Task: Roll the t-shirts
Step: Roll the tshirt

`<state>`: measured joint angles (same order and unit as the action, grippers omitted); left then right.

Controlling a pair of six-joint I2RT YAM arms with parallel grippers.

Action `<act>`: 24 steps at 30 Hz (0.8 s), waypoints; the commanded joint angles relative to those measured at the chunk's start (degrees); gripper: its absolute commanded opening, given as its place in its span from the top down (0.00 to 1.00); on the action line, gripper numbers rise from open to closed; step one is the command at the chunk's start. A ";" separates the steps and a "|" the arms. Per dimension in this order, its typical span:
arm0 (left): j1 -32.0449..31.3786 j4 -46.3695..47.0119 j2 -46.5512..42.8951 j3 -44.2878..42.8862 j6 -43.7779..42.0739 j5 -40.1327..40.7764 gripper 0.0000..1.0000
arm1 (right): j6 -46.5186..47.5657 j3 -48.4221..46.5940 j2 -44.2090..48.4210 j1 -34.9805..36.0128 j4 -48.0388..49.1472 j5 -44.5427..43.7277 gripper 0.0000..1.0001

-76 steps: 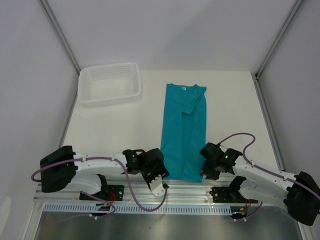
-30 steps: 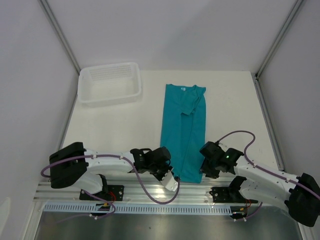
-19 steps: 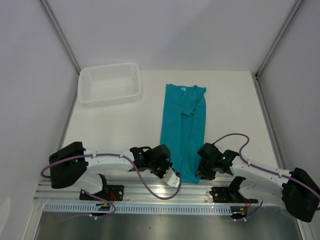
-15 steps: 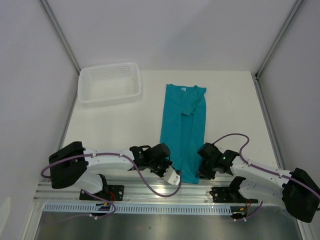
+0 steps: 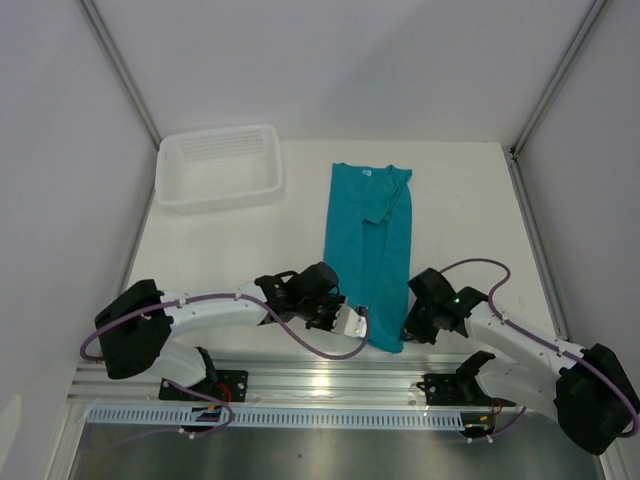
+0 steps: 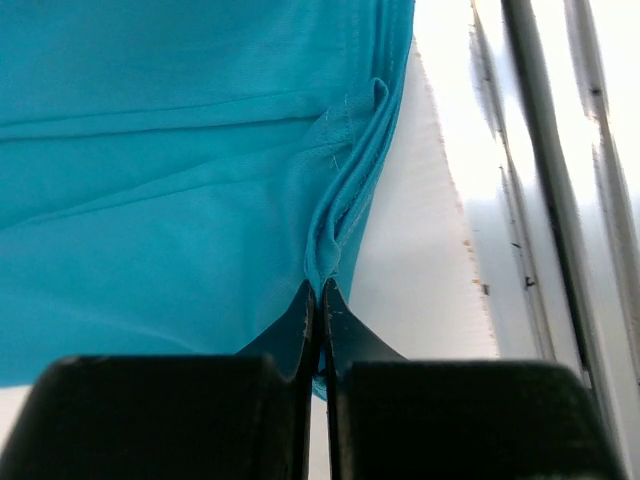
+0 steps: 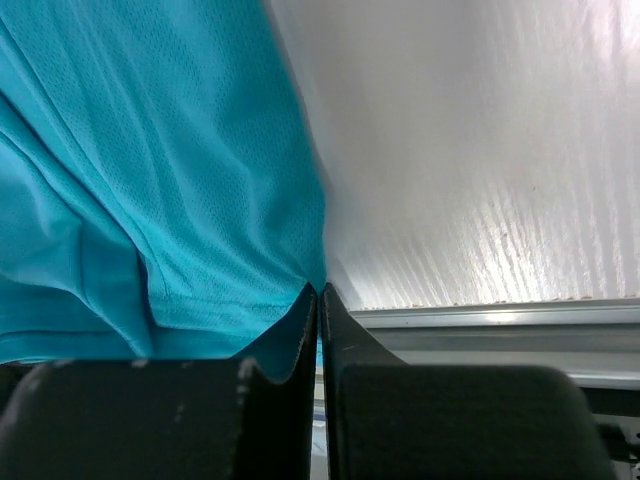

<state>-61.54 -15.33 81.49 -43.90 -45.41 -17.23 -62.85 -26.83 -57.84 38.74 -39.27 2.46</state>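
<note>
Teal t-shirt, folded to a narrow strip, pinched at both near corners.
Table (image 5: 250, 250): t-shirt (image 5: 368, 250) lies right of centre, collar toward the far edge, hem by the near edge. White basket (image 5: 220, 196) at far-left corner. Left gripper (image 6: 318, 292) clamped tight on the hem's left corner. Right gripper (image 7: 317, 293) closed, seemingly on the right corner.

A white table (image 5: 470, 220) sits between plain pale walls (image 5: 340, 60), an aluminium rail (image 5: 350, 378) along its near edge.
</note>
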 commanded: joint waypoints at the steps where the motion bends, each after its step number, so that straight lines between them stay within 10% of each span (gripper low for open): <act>1: 2.73 -0.40 -0.28 -3.55 3.13 -2.63 0.99 | 5.01 -3.84 -1.13 -4.62 0.69 3.34 0.99; 15: 9.85 1.79 3.32 -6.90 7.17 -5.70 0.99 | 10.99 -9.12 -8.07 -14.30 3.58 9.67 0.94; 24: 11.79 3.38 8.15 -10.32 9.37 -4.74 0.99 | 12.57 -11.49 -7.72 -17.82 3.67 9.76 0.66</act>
<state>-50.26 -14.02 88.20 -50.50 -38.26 -20.82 -51.86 -35.59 -66.15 21.39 -36.80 11.51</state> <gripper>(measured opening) 0.012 0.329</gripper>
